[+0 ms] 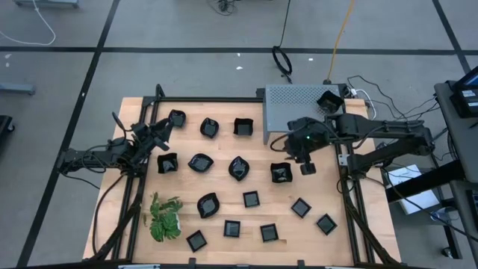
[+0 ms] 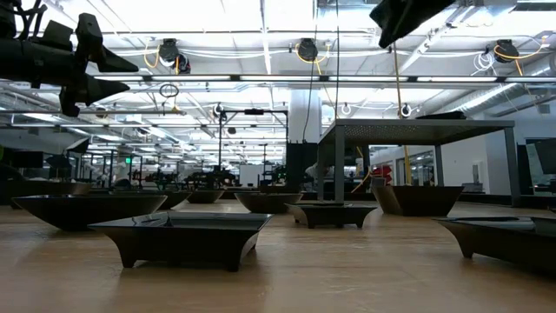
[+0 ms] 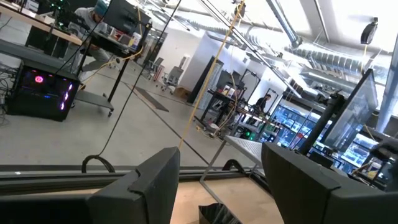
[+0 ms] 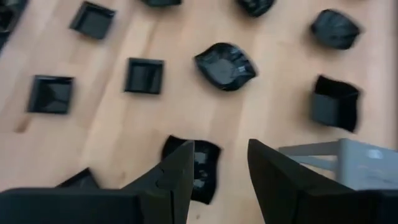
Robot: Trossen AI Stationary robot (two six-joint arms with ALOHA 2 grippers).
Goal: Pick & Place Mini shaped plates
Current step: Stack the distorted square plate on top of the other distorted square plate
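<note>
Black dishes lie scattered over the wooden table (image 1: 134,104), fourteen on the wood, square, round and leaf-like, in loose rows. One more dish (image 1: 329,101) sits on the grey rack (image 1: 295,104) at the table's far right corner.

Right gripper (image 1: 307,161) hovers above a wavy square dish (image 1: 280,173), just beside the rack. Its wrist view shows the fingers parted, nothing between them, the same dish (image 4: 194,168) showing below the gap.

Left gripper (image 1: 160,133) waits at the table's left edge, fingers wide apart and empty, aimed out into the room.

Risks, as I judge them:
- Dish sits a little off the gap's centre; a straight drop could land one finger on the wavy rim and tip or skid the dish.
- Thin flared edges give little to pinch; a shallow close may let it slip on the lift.
- Rack leg stands close; a swing toward it with a dish could clip it.
- Leaf dish (image 1: 239,169) lies near; a skidding plate could knock it.

Plant (image 1: 166,218) at near left is well clear.
</note>
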